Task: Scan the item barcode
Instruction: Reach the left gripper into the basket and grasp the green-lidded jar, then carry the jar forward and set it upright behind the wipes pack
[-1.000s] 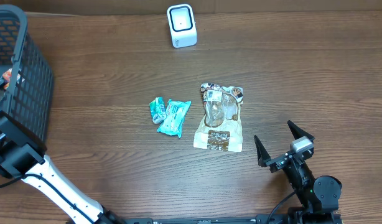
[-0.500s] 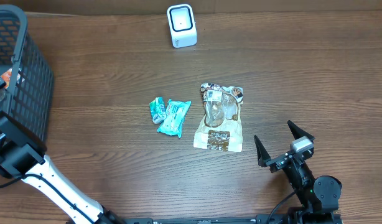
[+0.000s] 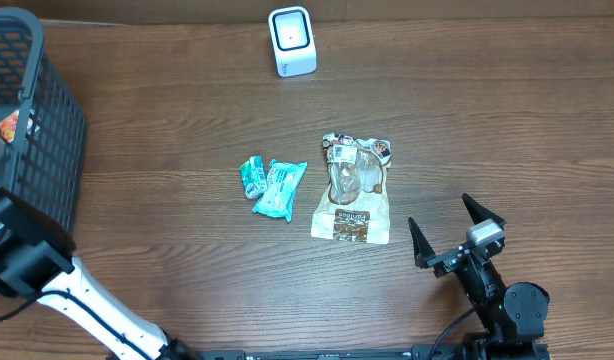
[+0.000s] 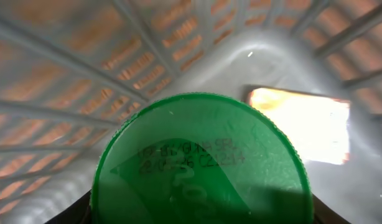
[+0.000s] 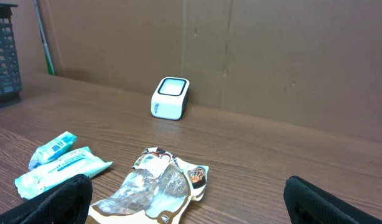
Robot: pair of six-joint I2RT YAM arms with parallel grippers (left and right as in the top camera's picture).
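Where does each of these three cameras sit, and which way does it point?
Overhead: above the table, looking straight down; shows the left arm and open right claw.
Left wrist: inside the basket, facing a green lid; dark fingers barely show.
Right wrist: low over the table, facing the back wall; both fingers show.
Shared: overhead and right wrist both show the scanner.
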